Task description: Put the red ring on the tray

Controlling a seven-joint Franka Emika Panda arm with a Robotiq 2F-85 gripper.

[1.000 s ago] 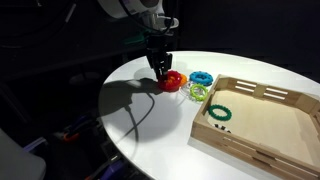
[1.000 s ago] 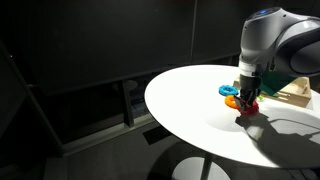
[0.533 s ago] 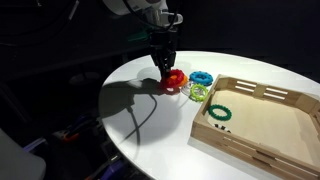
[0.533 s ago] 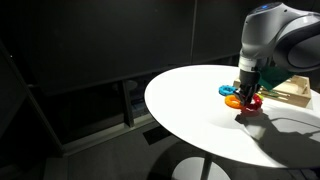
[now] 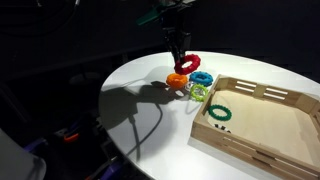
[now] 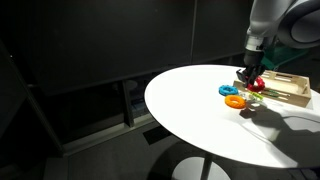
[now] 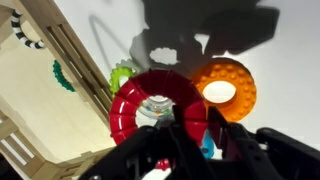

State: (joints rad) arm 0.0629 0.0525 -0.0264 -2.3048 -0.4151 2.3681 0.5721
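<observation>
EXTERIOR VIEW, TRAY AT LOWER RIGHT
- Gripper [image 5: 183, 61]: upper centre of frame, pointing down, fingers clenched on the red ring [image 5: 188, 66].
- Red ring position: held in the claw, seemingly clear of the white table [image 5: 140, 85], just above the orange ring [image 5: 178, 81].
- Other rings: blue ring [image 5: 202, 77] right of the orange one; light green ring [image 5: 199, 92] below it, beside the tray wall.
- Tray [image 5: 265, 128]: lower right; a dark green ring [image 5: 218, 114] lies inside, near its left corner.

EXTERIOR VIEW, TABLE AT CENTRE
- Gripper [image 6: 251, 80]: right of frame, grasping the red ring [image 6: 258, 86].
- Red ring position: between the tray [image 6: 288, 88] at the right edge and the blue ring [image 6: 228, 90]; not inside the tray.
- Orange ring [image 6: 236, 101]: on the table [image 6: 190, 100], lower left of the red ring.

WRIST VIEW
- Gripper [image 7: 185, 132]: bottom centre, dark fingers gripping the lower rim of the red ring [image 7: 133, 100].
- Red ring position: centre of frame, right of the tray wall.
- Orange ring [image 7: 225, 90]: right of centre.
- Light green ring [image 7: 120, 75]: partly hidden behind the red ring.
- Tray [image 7: 30, 110]: left side; dark green ring [image 7: 62, 75] inside.
</observation>
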